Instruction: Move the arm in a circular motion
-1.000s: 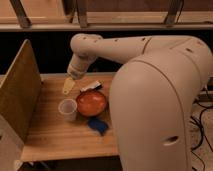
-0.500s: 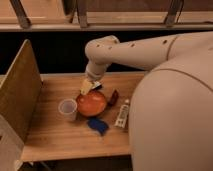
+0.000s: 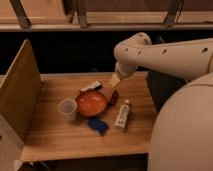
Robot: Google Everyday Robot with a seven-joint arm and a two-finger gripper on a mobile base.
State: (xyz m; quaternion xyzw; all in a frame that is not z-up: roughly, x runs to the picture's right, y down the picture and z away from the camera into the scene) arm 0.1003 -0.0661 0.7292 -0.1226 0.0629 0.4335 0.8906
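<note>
So the arm (image 3: pixel 165 52) comes in from the right side of the shot, big cream elbow up high, then bends down toward the wooden table (image 3: pixel 55 137). The gripper (image 3: pixel 115 80), that little pale-yellow wedge at the end, hangs above the back half of the table, just up and right of the orange bowl (image 3: pixel 91 102). Can't tell if it's clenched or released, and I don't see anything in it.

The job is only to sweep the arm round in a circle, so nothing on the table needs touching. My take on doing it well: stay at 1 height. There's clutter right under the loop: 1 pale cup (image 3: pixel 67 108) left of the bowl, a white tube (image 3: pixel 122 114) to its right, a small red thing (image 3: pixel 113 97) between bowl and tube, a white packet (image 3: pixel 91 87) behind the bowl, and a blue scrap (image 3: pixel 98 125) in front. If the wedge dips on the near side of the circle, I'd guess the tube or the bowl rim gets clipped first.

Also watch the tall wood panel (image 3: pixel 20 92) on the left edge; a wide circle could swing toward it. I'd go with a smooth, even radius centred roughly over the bowl, steady speed, no jerky corners.
</note>
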